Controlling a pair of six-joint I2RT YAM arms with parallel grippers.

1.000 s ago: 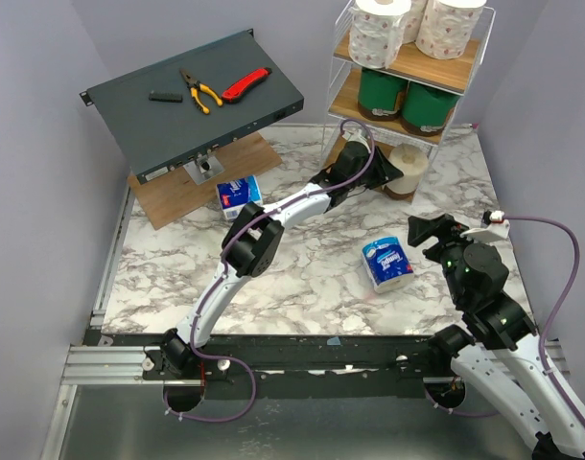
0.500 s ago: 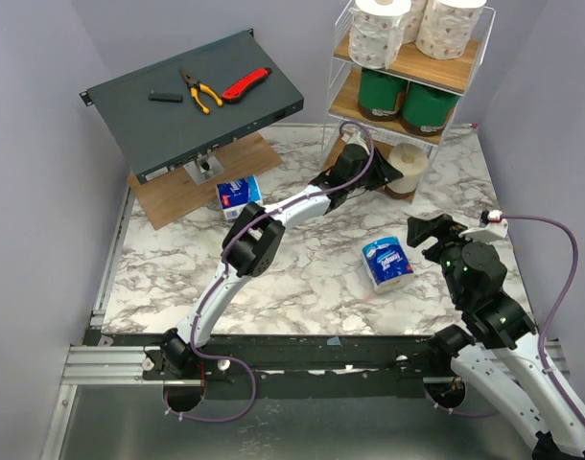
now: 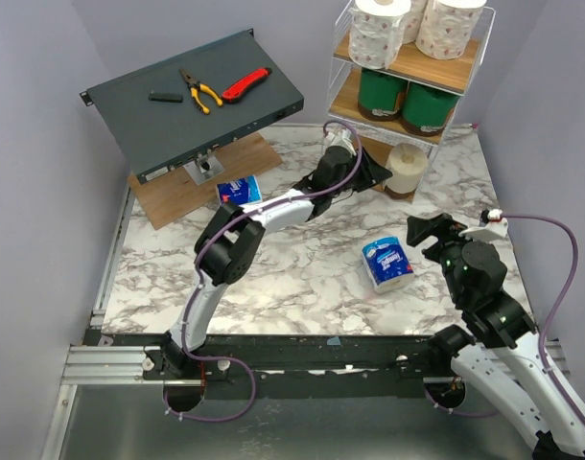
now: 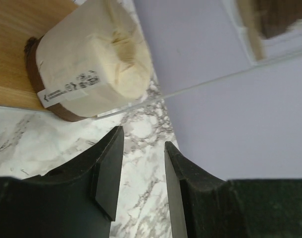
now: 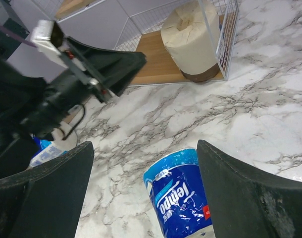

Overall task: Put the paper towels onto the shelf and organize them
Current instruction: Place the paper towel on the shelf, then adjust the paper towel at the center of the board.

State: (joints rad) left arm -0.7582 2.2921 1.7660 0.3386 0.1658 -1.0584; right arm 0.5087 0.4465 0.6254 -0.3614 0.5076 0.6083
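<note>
Shelf [image 3: 456, 77] holds two green rolls [image 3: 382, 93], one cream roll [image 3: 408, 169]. Two blue packs [image 3: 386, 264] lie outside. Left gripper [image 4: 143, 141] narrow, right gripper [image 5: 143, 148] wide, both empty.

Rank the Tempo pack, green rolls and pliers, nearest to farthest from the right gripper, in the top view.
1. Tempo pack, on the table just left of the right gripper.
2. Green rolls, on the shelf's middle tier.
3. Pliers, on the grey box, far left.
</note>
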